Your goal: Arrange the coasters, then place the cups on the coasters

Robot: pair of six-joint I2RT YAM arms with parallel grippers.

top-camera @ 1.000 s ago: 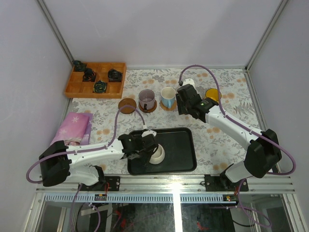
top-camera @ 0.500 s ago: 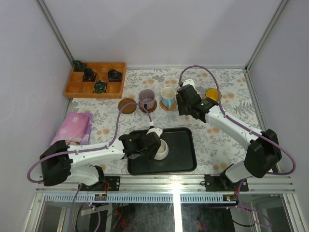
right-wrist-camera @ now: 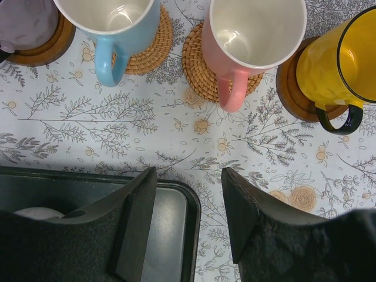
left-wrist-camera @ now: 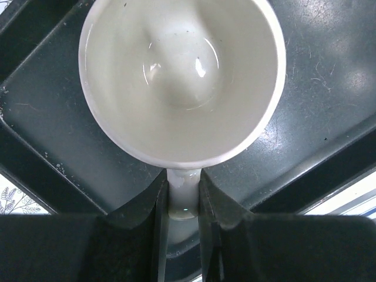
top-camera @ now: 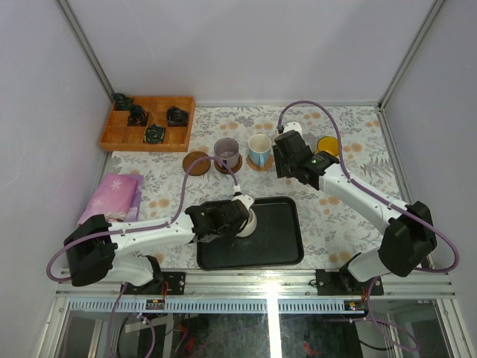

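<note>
Your left claw (left-wrist-camera: pixel 183 188) has just gone from spread to pinched. Its fingers are now clamped on the handle (left-wrist-camera: pixel 183 197) of the cream-white cup (left-wrist-camera: pixel 182 82). The cup stands mouth up in the black tray (top-camera: pixel 283 239), and it has shifted from the tray's middle toward the far edge. Whether it has lifted off the tray floor, you cannot tell from here.

So the grasp looks made, and this is the last cup to place. The mauve cup (top-camera: pixel 226 153), light blue cup (top-camera: pixel 259 149), pink cup (right-wrist-camera: pixel 258 29) and yellow cup (right-wrist-camera: pixel 332 59) each sit on a coaster in the row. One bare coaster (top-camera: pixel 197 162) waits at the row's left end — probably your target.

Your right claw (right-wrist-camera: pixel 189 179) has not changed. Its fingers stand apart over the tabletop (right-wrist-camera: pixel 88 123), holding nothing.
</note>
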